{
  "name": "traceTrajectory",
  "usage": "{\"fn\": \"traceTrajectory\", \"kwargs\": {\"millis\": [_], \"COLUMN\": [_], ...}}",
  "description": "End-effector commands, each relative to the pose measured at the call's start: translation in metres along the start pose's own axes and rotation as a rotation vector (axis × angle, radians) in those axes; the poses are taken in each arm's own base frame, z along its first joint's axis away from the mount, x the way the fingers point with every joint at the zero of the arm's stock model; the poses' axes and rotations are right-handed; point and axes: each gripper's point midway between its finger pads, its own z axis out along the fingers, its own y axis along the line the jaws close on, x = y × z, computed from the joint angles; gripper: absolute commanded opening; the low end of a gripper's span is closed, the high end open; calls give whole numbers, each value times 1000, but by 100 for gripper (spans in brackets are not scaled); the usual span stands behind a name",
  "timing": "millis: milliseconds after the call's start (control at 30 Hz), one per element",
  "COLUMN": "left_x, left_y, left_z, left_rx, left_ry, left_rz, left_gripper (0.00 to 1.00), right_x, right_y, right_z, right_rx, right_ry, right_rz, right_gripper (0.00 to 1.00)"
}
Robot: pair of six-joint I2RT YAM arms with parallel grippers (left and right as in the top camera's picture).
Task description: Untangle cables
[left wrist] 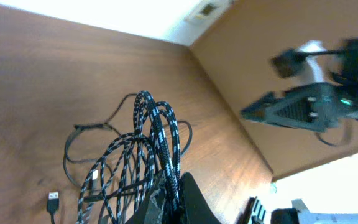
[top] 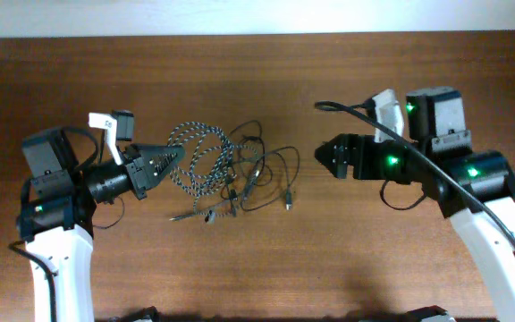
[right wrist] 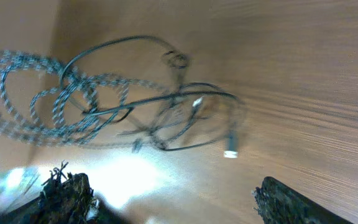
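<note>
A tangle of cables hangs from my left gripper above the table: a black-and-white speckled braided cord (top: 202, 156) in loops and thin black cords (top: 266, 170) with small plug ends to its right. My left gripper (top: 170, 156) is shut on the braided cord at the tangle's left edge; in the left wrist view the braided cord (left wrist: 160, 134) runs up from between the fingers (left wrist: 178, 198). My right gripper (top: 325, 154) is open and empty, hanging to the right of the tangle. The right wrist view shows the braided cord (right wrist: 42, 102), the thin black cords (right wrist: 166, 102) and a plug (right wrist: 231, 150) ahead of the open fingers (right wrist: 173, 199).
The wooden table (top: 266, 259) spreads beneath the tangle. A pale wall edge (top: 240, 18) runs along the far side. The right arm (left wrist: 309, 99) shows across the table in the left wrist view.
</note>
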Motion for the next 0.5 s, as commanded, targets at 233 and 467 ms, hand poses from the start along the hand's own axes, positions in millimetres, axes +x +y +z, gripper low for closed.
{"fn": "traceTrajectory", "kwargs": {"millis": [233, 467], "left_x": [-4, -4], "left_y": [-18, -32], "left_z": [-2, -4], "left_rx": [100, 178], "left_ry": [-20, -34], "left_rz": [88, 163], "left_gripper": [0, 0], "right_x": [40, -6], "right_y": [98, 96], "right_z": [55, 77], "right_rx": [-398, -296], "right_ry": [143, -54], "right_rz": [-573, -787], "right_gripper": [86, 78]}}
